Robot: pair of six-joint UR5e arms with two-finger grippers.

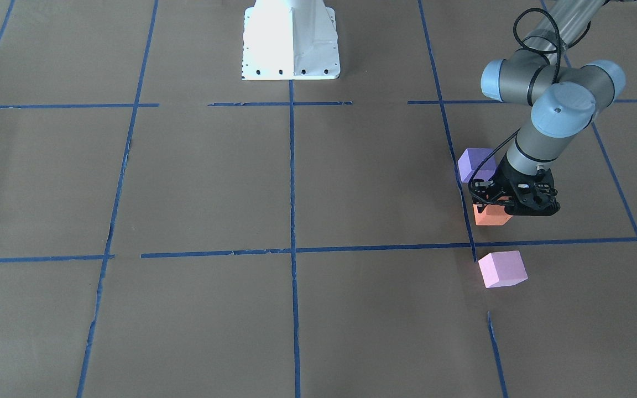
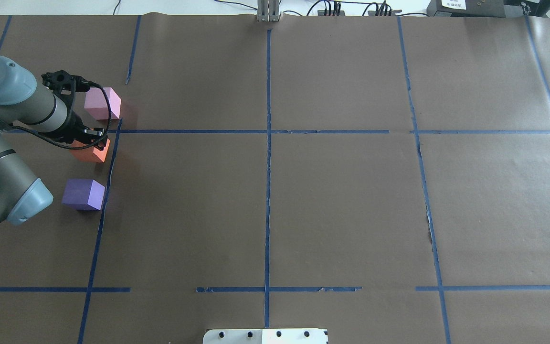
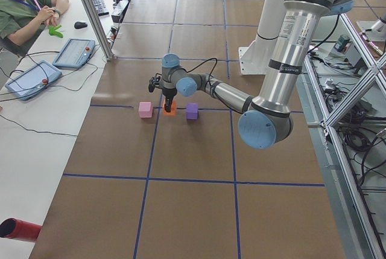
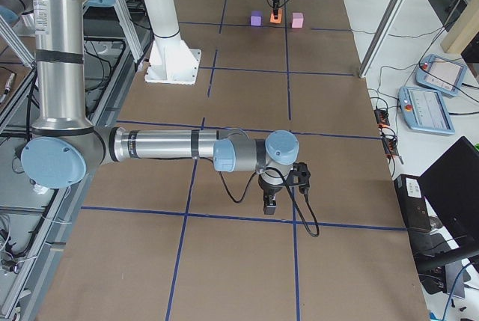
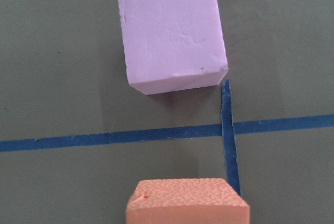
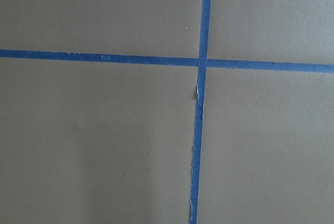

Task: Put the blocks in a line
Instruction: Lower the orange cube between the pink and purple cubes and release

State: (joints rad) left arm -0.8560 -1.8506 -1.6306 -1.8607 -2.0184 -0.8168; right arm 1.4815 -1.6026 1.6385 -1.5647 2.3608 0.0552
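Note:
Three foam blocks stand in a rough row along a blue tape line on the robot's left. The pink block [image 1: 502, 269] [image 2: 102, 103] is farthest from the robot. The orange block [image 1: 491, 216] [image 2: 92, 152] is in the middle. The purple block [image 1: 476, 164] [image 2: 84, 194] is nearest the robot. My left gripper [image 1: 489, 200] [image 2: 88, 138] points down over the orange block and appears shut on it, at table level. The left wrist view shows the orange block's top [image 5: 187, 202] and the pink block [image 5: 172, 33] beyond it. My right gripper [image 4: 270, 203] hangs low over bare table; I cannot tell whether it is open.
Brown paper with a grid of blue tape lines [image 2: 268, 143] covers the table. The white robot base [image 1: 291, 38] stands at the near middle edge. A person sits at a side desk with tablets [image 3: 72, 54].

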